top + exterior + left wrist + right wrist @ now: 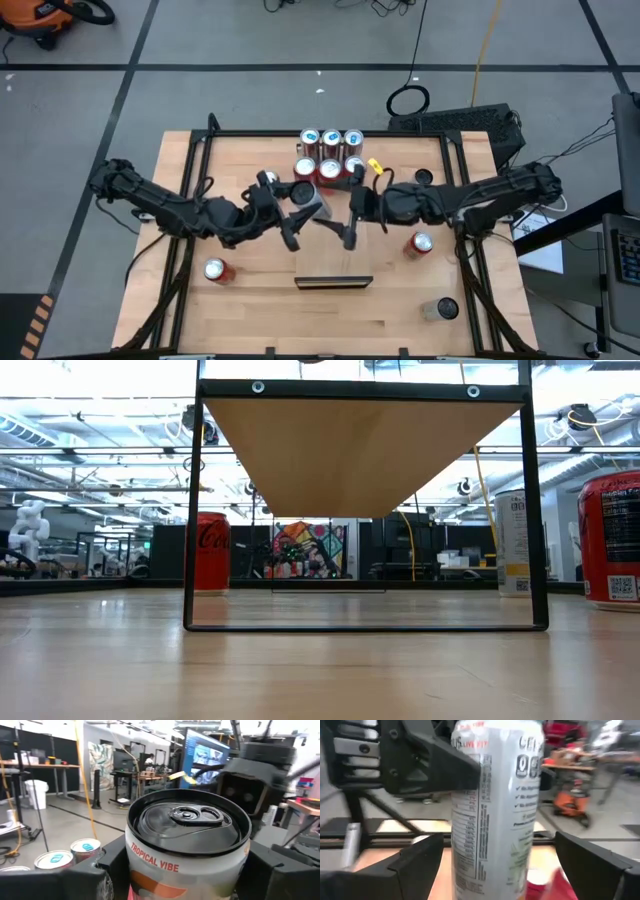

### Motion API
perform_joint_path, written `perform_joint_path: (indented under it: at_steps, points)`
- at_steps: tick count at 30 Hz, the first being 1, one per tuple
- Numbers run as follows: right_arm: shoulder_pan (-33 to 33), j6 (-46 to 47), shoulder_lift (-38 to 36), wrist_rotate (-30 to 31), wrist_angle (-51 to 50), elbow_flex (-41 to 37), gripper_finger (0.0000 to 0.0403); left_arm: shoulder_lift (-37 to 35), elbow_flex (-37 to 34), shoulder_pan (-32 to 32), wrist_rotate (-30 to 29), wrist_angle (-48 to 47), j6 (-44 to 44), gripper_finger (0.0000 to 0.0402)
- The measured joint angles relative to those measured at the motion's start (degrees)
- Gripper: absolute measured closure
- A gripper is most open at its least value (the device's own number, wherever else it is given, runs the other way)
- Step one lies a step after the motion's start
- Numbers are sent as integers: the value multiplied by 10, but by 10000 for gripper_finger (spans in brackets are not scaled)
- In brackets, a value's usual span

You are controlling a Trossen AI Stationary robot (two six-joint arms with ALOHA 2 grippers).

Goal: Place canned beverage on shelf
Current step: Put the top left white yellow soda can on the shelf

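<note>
Left gripper [292,222] is clamped on a white can [187,845], fingers [55,882] pressed to both its sides, held upright over the table middle. Right gripper [352,216] sits just beside it, spread wide: fingers [415,862] flank the can [492,805] without touching.

Left wrist view shows the can's black top and "TROPICAL VIBE" print; right wrist view shows its label panel.

Low view shows neither gripper, but the shelf [360,445] on its black frame from below, nothing visible on it. High view shows six cans [330,152] behind the grippers, plus a red can [215,270], another red can [420,244], and a dark-topped can [440,309].
</note>
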Motion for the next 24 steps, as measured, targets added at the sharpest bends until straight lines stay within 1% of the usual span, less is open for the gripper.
perform_joint_path:
  at_steps: [3, 8, 11, 15, 21, 24]
  points:
    - [-12, 15, 1, -58, 1, 1, 47, 0, 1, -1, 3, -8, 0, 148]
    - [-14, 14, 10, -69, 3, 1, 49, 0, 1, 0, 3, -29, 0, 148]
    - [-18, 24, 15, -96, 3, 1, 50, 0, 1, -1, 4, -32, 0, 148]
    - [-23, 27, 24, -95, 0, 1, 50, 0, 1, 0, 24, -29, 0, 148]
    - [-24, 16, 29, -94, 22, 1, 53, 0, 1, 0, 25, -32, 0, 148]
    - [-24, 15, 29, -94, 21, 1, 74, 0, 1, 0, 25, -37, -1, 148]
